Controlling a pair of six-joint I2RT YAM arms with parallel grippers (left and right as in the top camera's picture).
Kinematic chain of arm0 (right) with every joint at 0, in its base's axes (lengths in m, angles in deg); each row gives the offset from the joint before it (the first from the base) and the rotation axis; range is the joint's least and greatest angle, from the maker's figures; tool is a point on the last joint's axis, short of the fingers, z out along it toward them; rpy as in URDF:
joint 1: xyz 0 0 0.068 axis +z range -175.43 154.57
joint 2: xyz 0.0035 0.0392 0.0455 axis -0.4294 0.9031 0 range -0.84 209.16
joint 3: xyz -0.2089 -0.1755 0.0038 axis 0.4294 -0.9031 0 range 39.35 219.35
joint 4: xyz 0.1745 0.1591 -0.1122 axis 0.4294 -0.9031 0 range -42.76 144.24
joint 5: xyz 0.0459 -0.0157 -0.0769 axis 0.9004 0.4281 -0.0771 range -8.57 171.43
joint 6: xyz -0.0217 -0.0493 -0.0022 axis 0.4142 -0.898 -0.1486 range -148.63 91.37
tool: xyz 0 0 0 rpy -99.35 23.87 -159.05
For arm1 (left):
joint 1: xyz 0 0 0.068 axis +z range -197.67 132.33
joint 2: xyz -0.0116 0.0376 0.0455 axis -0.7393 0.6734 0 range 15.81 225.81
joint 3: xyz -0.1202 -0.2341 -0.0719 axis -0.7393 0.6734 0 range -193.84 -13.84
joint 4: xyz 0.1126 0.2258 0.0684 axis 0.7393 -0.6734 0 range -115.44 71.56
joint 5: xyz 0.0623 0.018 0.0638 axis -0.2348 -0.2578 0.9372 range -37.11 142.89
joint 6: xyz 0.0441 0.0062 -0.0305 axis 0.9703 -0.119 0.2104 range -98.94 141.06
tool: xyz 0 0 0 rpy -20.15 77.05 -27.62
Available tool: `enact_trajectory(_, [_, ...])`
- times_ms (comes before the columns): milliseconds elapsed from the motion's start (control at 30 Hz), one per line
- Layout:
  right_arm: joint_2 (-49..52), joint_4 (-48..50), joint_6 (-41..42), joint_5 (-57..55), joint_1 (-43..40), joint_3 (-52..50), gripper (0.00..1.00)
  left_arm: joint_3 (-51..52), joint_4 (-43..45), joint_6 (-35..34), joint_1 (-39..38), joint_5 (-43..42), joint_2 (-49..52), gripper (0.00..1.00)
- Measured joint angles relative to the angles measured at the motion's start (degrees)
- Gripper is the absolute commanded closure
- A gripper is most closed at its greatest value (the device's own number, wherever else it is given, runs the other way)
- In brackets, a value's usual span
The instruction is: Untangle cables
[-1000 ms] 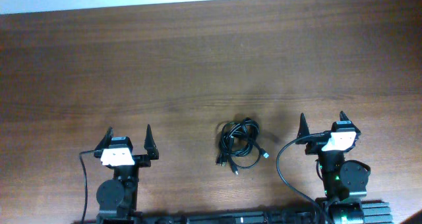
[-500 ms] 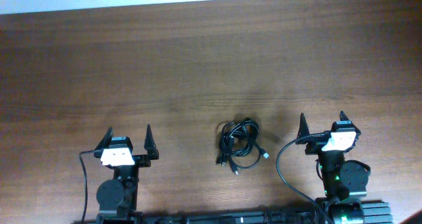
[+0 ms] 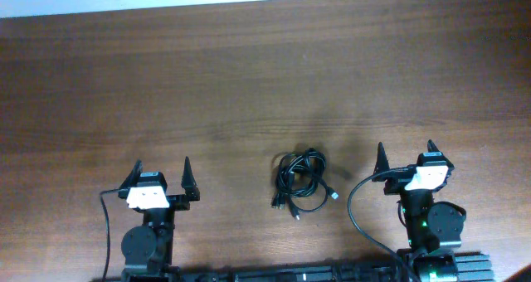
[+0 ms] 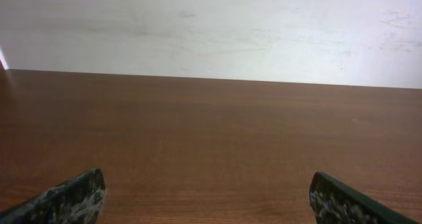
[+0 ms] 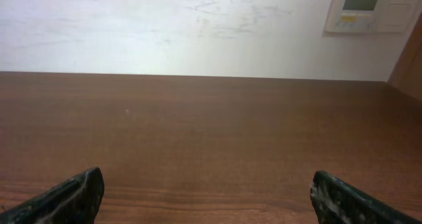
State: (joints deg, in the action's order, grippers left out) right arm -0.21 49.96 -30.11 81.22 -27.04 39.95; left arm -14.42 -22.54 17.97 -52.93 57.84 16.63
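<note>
In the overhead view the cables are lying as one small black bundle on the brown wooden table, in the lower middle of the frame, a little right of the centre. The cords are crossing each other in loose loops, and a few short ends with small plugs are sticking out at the lower edge of the bundle. How the cords are knotted inside is too small to tell. The left gripper is sitting at the lower left of the frame, well apart from the bundle. Its two fingers are standing wide open, and nothing is lying between them. The right gripper is sitting at the lower right, somewhat nearer to the bundle but not touching it. It is also spreading its fingers fully and is holding nothing. The bundle is resting between the two grippers. A black wire is curving from the base of the right arm, apart from the cables. In both wrist views only the dark fingertips are showing, in the lower corners. Between them, bare wood is reaching to a pale wall, and the cables are not appearing there. In the right wrist view a pale wall panel is showing at the upper right.
</note>
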Motion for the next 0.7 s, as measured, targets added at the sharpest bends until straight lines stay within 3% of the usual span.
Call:
enact_trajectory(533, [0.0, 0.0, 0.0, 0.0, 0.0, 0.0, 0.01, -0.2, -0.8, 0.0, 0.0, 0.0, 0.0, 0.01])
enact_trajectory(700, [0.0, 0.0, 0.0, 0.0, 0.0, 0.0, 0.01, -2.6, -4.7, 0.0, 0.0, 0.0, 0.0, 0.01])
